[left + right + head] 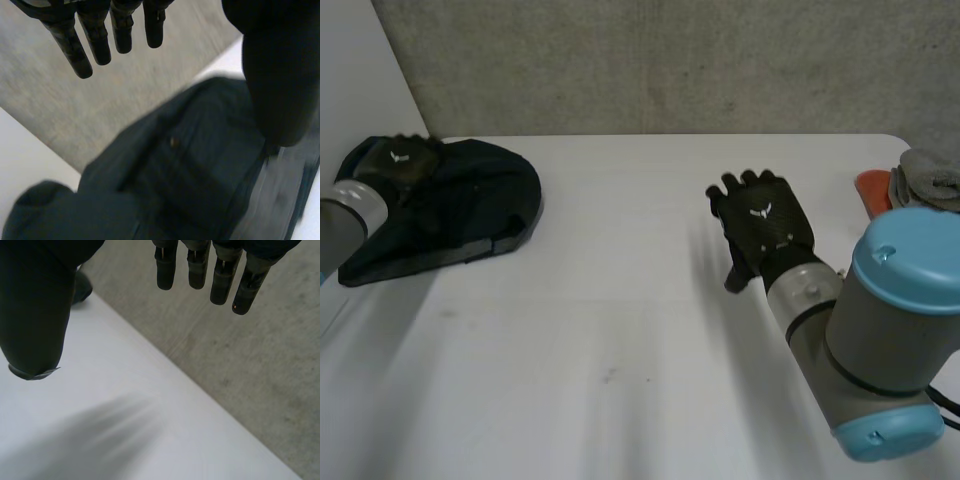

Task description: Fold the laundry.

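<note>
laundry is one dark navy garment [470, 205], bunched in a rounded heap at the far left corner of the white surface [620, 330], close to the grey wall [670, 60]. the left hand [405, 165] sits over the garment's far left part, back upward. in the left wrist view its fingers [95, 40] are straight and held wide of the thumb [280, 75], gripping nothing, with the dark cloth spread under the palm. whether the thumb tip touches the cloth cannot be told. the right hand [765, 225] is well apart from the garment, over bare surface right of the middle, palm down. in the right wrist view its fingers [220, 280] hang straight and loose, wide of the thumb [35, 310], with nothing between them. at the surface's far right edge lie a crumpled grey cloth [930, 180] and, just beside it, something orange [873, 188].
</note>
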Motion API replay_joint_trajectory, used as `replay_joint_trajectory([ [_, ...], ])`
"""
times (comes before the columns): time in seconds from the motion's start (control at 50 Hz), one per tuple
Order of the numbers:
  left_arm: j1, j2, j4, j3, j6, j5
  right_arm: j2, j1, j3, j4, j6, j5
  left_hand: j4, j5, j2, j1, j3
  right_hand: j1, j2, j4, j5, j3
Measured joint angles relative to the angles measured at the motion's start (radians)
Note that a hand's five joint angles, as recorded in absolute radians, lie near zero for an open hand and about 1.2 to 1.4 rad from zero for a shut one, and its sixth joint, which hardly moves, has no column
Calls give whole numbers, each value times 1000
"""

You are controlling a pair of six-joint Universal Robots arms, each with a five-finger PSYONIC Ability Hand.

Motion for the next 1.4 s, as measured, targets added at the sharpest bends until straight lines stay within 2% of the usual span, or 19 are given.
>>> replay_joint_trajectory([
  [0.04, 3, -14, 1, 8, 11, 2, 0, -1, 5, -1, -3, -1, 0, 0, 0, 0, 0, 0, 0, 0, 0, 0],
  [0.06, 19, -106, 7, 69, 74, 15, 1, -7, 35, -2, -18, -9, 0, 0, 0, 0, 0, 0, 0, 0, 0, 0],
  [0.1, 27, -157, 10, 103, 99, 21, 1, -10, 47, -2, -21, -13, 0, 0, 0, 0, 0, 0, 0, 0, 0, 0],
  [0.22, 40, -240, 7, 159, 116, 57, 0, -16, 81, -2, -26, -30, 0, 0, 0, 0, 0, 0, 0, 0, 0, 0],
  [0.34, 9, -240, 5, 144, 67, 102, 0, -27, 92, -6, -25, -35, 0, 0, 0, 0, 0, 0, 0, 0, 0, 0],
  [0.44, -60, -218, 23, 127, -28, 117, -1, -35, 95, -9, -25, -36, 0, 0, 0, 0, 0, 0, 0, 0, 0, 0],
  [0.56, -133, -221, 103, 133, -87, 107, 0, -35, 103, -13, -25, -35, 0, 0, 2, 3, 0, 0, 0, 0, 0, 0],
  [0.68, -181, -271, 155, 183, -92, 82, 2, -35, 114, -22, -25, -37, 47, 30, 45, 61, 37, 0, 0, 0, 0, 0],
  [0.86, -196, -356, 165, 267, -72, 17, 3, -35, 122, -26, -25, -39, 106, 89, 104, 113, 95, 0, 0, 0, 0, 0],
  [1.02, -191, -383, 168, 287, -8, 10, 4, -34, 122, -26, -25, -41, 142, 125, 141, 151, 132, 0, 0, 0, 0, 0],
  [1.12, -190, -407, 169, 306, 37, 11, 5, -34, 122, -26, -25, -41, 283, 265, 290, 312, 282, 0, 0, 0, 0, 0],
  [1.16, -190, -423, 170, 321, 52, 11, 5, -34, 122, -26, -26, -41, 434, 412, 434, 464, 424, 0, 0, 0, 0, 0],
  [1.18, -191, -427, 170, 325, 56, 11, 6, -34, 122, -26, -26, -41, 617, 590, 617, 675, 606, 0, 0, 0, 0, 0],
  [1.2, -191, -430, 172, 328, 57, 10, 6, -34, 122, -26, -26, -41, 617, 590, 617, 675, 606, 0, 0, 0, 0, 0],
  [1.22, -194, -432, 177, 331, 60, 2, 6, -34, 121, -26, -27, -41, 888, 859, 886, 895, 874, 0, 0, 0, 0, 0],
  [1.28, -208, -423, 197, 328, 62, -31, 5, -36, 119, -26, -28, -40, 986, 944, 967, 930, 969, 0, 1, 0, 0, 0],
  [1.34, -228, -403, 212, 314, 61, -63, 4, -42, 115, -25, -30, -38, 993, 946, 968, 930, 978, 0, 0, 0, 0, 0],
  [1.4, -301, -312, 243, 235, 47, -136, -5, -74, 101, -24, -37, -34, 996, 946, 979, 930, 978, 0, 0, 0, 0, 0],
])
